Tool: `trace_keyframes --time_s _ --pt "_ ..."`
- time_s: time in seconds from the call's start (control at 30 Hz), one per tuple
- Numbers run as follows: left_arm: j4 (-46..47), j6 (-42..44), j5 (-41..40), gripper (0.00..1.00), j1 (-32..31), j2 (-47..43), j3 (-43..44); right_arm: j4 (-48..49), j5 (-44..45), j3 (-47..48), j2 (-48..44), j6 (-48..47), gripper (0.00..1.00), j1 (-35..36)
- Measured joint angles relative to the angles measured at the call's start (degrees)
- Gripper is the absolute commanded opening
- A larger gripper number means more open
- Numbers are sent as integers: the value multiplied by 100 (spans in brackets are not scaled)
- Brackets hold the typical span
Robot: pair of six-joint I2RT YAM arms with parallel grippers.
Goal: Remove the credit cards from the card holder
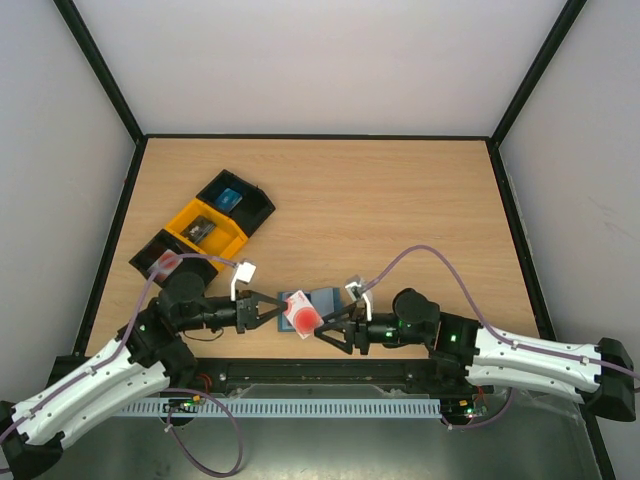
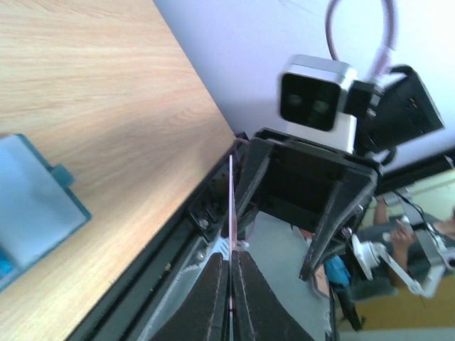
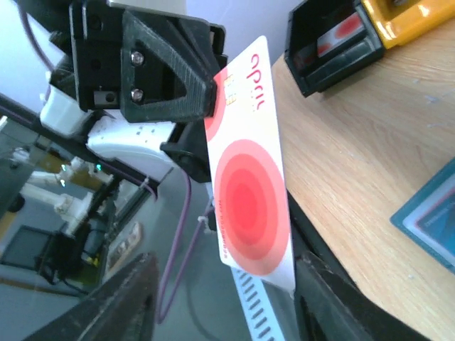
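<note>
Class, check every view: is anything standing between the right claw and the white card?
Nothing visible. The white card, pinched by the left claw, hangs directly between the open fingers of the right claw, with no other object in the gap.

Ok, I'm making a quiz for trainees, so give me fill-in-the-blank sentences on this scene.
1. The white card with red circles is pinched in the ___ jaws.
2. The right jaws stand ___.
3. The blue-grey card holder lies on the wooden ___.
4. Between the two black trays sits a ___ tray.
Missing: left; open; table; yellow.
</note>
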Motion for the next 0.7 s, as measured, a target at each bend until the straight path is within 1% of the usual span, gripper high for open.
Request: trace_keyframes --time_s 0.07,0.13,0.2,0.23,0.33,0.47,0.53,0.63,0.7 --pt "-140 -7 -310 3 0 -92 7 -105 203 15 -107 7 71 0" --pt "-315 -44 -750 3 0 -260 20 -151 426 15 -262 70 85 0" --pt "-487 -111 -1257 3 0 -466 42 -160 645 13 -431 160 94 0" --pt "-625 -179 -1663 3 0 -625 74 -155 767 11 -525 153 98 0" --pt "-984 -319 -2684 3 0 -951 197 -125 1025 -24 -708 262 98 0" --pt "-1714 -741 -4476 3 11 -1320 426 -125 1276 -83 -774 337 98 0" --pt "-2002 -946 -5211 3 15 -1467 455 -155 1351 -83 -763 343 98 0" --pt "-2420 -1215 -6255 3 15 -1652 455 -173 1408 -90 -765 343 98 0" --pt "-2636 -1410 -6800 3 15 -1670 457 -173 1434 -103 -765 341 98 0"
